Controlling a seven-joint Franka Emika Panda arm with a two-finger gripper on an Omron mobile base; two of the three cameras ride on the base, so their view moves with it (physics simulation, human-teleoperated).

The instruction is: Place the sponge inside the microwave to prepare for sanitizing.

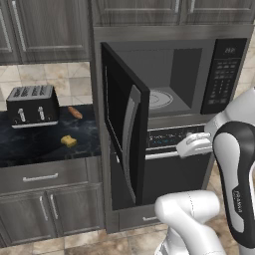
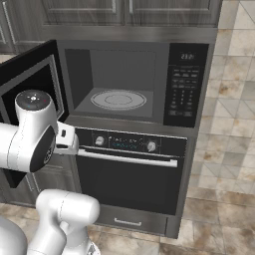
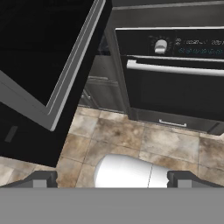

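A simulated kitchen. The microwave (image 1: pixel 174 79) is built into a dark cabinet column, and its door (image 1: pixel 124 139) stands swung wide to the left, showing the round glass turntable (image 2: pixel 118 99) bare inside. Below it is an oven (image 2: pixel 129 169) with knobs and a horizontal bar handle.

The white arm's gripper (image 3: pixel 112 180) hangs in front of the oven, below the microwave opening and just to the right of the open door's edge. Its two dark fingertips sit far apart at the bottom of the hand view, so the jaws are spread wide with nothing between them. The hand camera looks down at tiled floor, the underside of the door and the oven front.

The sponge (image 1: pixel 68 141), a small yellow-orange block, lies on the black counter well off to the gripper's left, beyond the open door. Farther back from it are a reddish-brown sausage (image 1: pixel 75 112) and a toaster (image 1: pixel 32 105).

The step in hand appears to be going for the sponge, with the microwave already open. To do it well, the hand likely needs to pull back and travel around the door's outer edge rather than across it, since the door stands between gripper and counter. Coming down from above, jaws kept wide and straddling the sponge, should suit a soft block; squeezing gently and centring on it would avoid nudging it toward the sausage.
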